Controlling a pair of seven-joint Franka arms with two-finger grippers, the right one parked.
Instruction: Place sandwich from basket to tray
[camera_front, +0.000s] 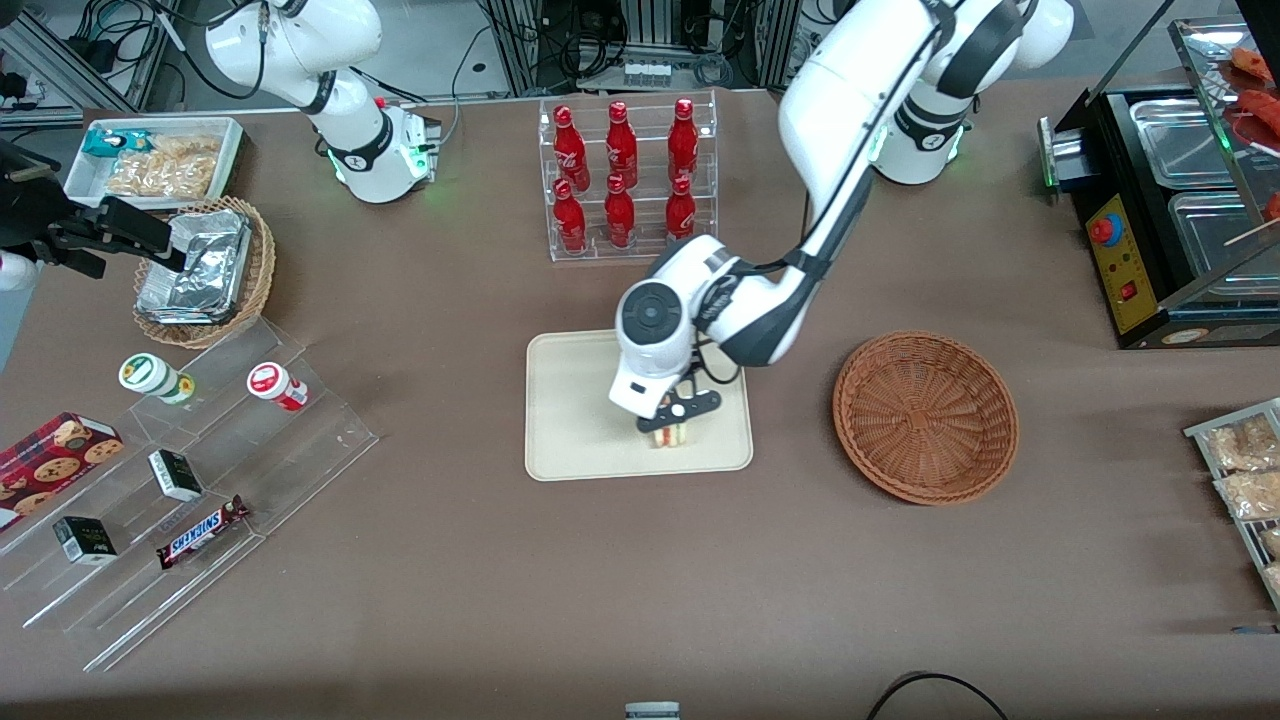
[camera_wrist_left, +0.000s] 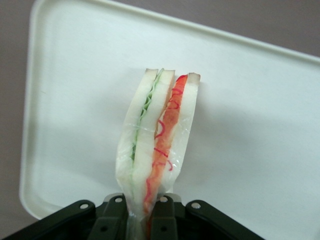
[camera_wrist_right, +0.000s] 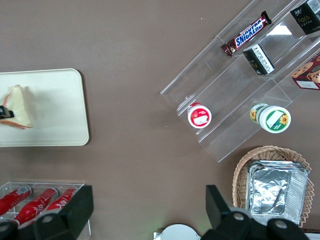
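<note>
Sandwich (camera_front: 668, 435) is pinched at one end by the gripper (camera_front: 672, 424) fingers (camera_wrist_left: 162, 220) and held over the near part of the tray (camera_front: 580, 420), filling edge toward the wrist camera; contact with the tray surface cannot be told. Basket (camera_front: 926, 416) is seen beside the tray toward the working arm's end of the counter (camera_front: 640, 580), apart from it, with nothing in it. Farther from the front camera, red bottles (camera_front: 622, 170) are racked in a clear stand.
</note>
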